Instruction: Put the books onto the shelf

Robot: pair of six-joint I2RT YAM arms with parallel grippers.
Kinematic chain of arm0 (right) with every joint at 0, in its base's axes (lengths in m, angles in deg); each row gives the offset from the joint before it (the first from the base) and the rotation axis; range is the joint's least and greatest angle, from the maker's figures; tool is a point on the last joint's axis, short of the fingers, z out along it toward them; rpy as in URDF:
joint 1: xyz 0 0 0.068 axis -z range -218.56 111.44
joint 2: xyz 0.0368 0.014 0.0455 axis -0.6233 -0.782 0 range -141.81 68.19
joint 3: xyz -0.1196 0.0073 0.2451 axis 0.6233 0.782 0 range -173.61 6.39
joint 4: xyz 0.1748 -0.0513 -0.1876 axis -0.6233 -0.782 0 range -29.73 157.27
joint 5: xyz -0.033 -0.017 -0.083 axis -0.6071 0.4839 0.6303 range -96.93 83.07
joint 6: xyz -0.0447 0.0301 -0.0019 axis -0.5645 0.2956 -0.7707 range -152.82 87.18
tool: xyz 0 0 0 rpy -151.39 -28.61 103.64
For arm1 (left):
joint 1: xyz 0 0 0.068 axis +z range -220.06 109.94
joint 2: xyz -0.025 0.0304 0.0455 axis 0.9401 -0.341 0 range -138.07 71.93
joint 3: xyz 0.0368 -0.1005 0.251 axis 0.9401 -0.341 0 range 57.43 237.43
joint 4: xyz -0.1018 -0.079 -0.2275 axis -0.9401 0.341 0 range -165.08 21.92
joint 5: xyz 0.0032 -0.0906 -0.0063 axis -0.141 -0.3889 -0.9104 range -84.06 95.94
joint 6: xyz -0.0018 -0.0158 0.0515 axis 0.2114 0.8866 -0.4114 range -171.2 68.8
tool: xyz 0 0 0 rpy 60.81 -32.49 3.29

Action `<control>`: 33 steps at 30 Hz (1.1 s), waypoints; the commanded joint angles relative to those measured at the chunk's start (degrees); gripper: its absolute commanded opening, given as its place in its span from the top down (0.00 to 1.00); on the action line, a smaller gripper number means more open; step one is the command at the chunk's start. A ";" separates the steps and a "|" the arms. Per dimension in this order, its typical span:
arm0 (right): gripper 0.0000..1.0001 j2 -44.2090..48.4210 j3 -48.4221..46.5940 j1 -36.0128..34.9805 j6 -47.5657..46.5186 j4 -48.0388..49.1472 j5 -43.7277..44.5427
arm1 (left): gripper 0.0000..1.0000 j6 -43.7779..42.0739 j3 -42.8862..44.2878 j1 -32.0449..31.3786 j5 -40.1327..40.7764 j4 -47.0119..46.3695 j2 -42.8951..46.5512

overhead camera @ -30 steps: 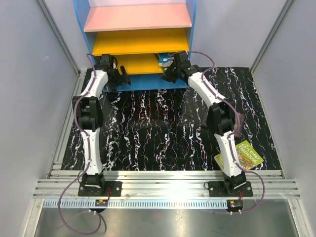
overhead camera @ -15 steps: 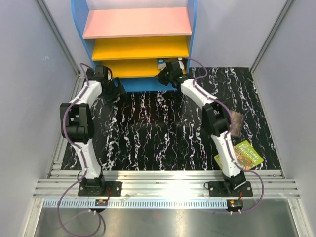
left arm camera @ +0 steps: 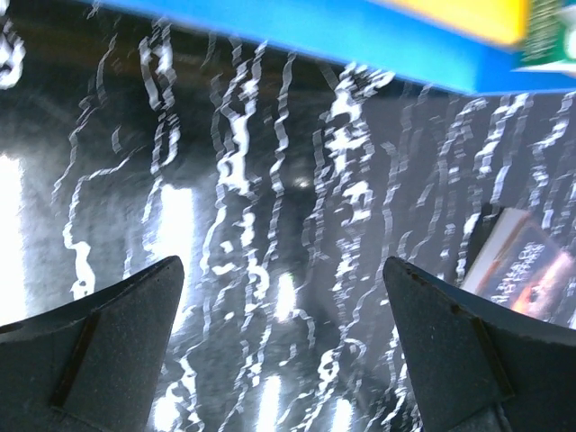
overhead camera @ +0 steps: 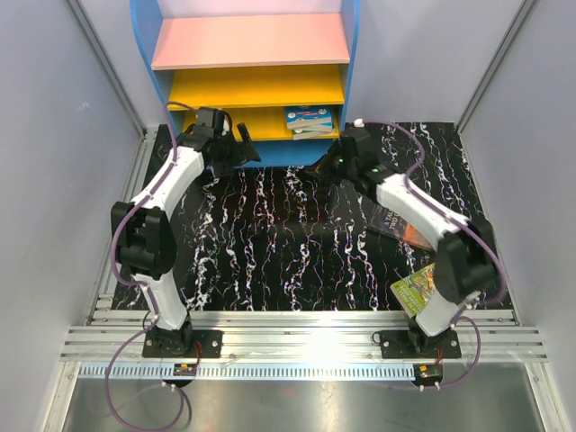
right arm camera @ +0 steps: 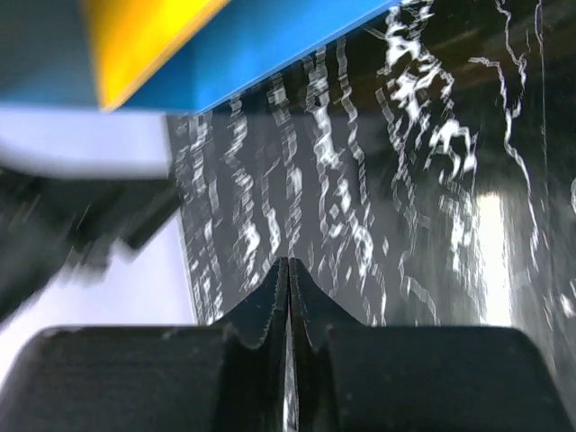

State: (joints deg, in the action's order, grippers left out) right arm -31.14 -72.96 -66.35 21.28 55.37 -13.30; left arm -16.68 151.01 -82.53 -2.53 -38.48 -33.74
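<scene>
The shelf [overhead camera: 252, 40] runs off the overhead view's top edge, and the books [overhead camera: 309, 120] on its lower board are too small to read. The right arm [overhead camera: 409, 200] hides part of the dark book [overhead camera: 396, 227] and the green book [overhead camera: 412, 288]. The right wrist view is smeared, and the left wrist view's right edge cuts the dark book, its print blurred

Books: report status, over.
Left jaws open, right jaws shut, both empty. Blue book on shelf; dark book, green book on mat. Right arm overhangs dark book.
</scene>
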 commanded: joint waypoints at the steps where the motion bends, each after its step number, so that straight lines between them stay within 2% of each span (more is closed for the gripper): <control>1: 0.91 13.70 4.63 0.11 -4.79 -4.51 1.62 | 0.01 2.04 6.34 -0.89 2.23 -0.57 -0.07; 6: 0.86 27.14 7.45 0.11 -9.88 -15.59 5.74 | 0.01 3.27 9.34 -3.60 3.37 1.45 1.68; 7: 0.80 28.91 8.24 0.19 -10.25 -20.13 6.37 | 0.01 3.01 9.43 -4.31 3.46 1.72 2.21; 9: 0.59 34.17 9.65 0.19 -9.56 -24.90 12.40 | 0.01 2.39 9.25 -7.37 3.63 2.86 3.36; 10: 0.30 35.94 11.39 0.19 -8.68 -29.71 14.52 | 0.01 2.30 8.56 -8.61 3.98 3.04 4.67; 11: 0.18 39.09 12.37 0.37 -6.67 -32.37 18.63 | 0.01 2.48 6.46 -11.41 3.90 2.95 5.29; 13: 0.01 41.49 15.18 2.29 -5.68 -37.74 19.73 | 0.01 3.61 2.86 -14.58 3.99 1.99 7.57; 15: 0.00 42.64 16.59 5.45 -4.63 -43.26 18.07 | 0.01 6.16 -3.56 -19.59 2.24 -2.22 9.16; 16: 0.00 42.55 16.86 10.34 -4.62 -44.95 15.36 | 0.01 8.17 -5.15 -21.44 2.23 -3.54 10.03; 18: 0.00 42.99 18.34 15.64 -6.02 -47.41 12.28 | 0.01 9.50 -8.48 -26.36 1.53 -7.58 9.96; 21: 0.00 43.26 19.67 25.39 -7.52 -49.35 9.71 | 0.01 11.18 -8.77 -30.94 -0.39 -10.66 6.28; 24: 0.00 41.06 20.46 33.92 -8.31 -50.76 8.84 | 0.01 12.06 -6.14 -33.75 -3.12 -13.04 0.48; 28: 0.00 37.37 18.54 38.42 -6.30 -49.28 6.55 | 0.01 14.07 -0.34 -35.17 -6.29 -16.20 -8.13; 33: 0.00 28.24 13.53 44.83 -11.03 -47.34 11.11 | 0.01 17.33 14.94 -35.08 -8.22 -14.63 -19.64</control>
State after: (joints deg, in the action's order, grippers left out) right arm 1.16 -55.08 -24.54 13.37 6.48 -4.80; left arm -2.23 157.63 -117.79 -7.69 -49.87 -50.35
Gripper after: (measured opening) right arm 0.994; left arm 0.987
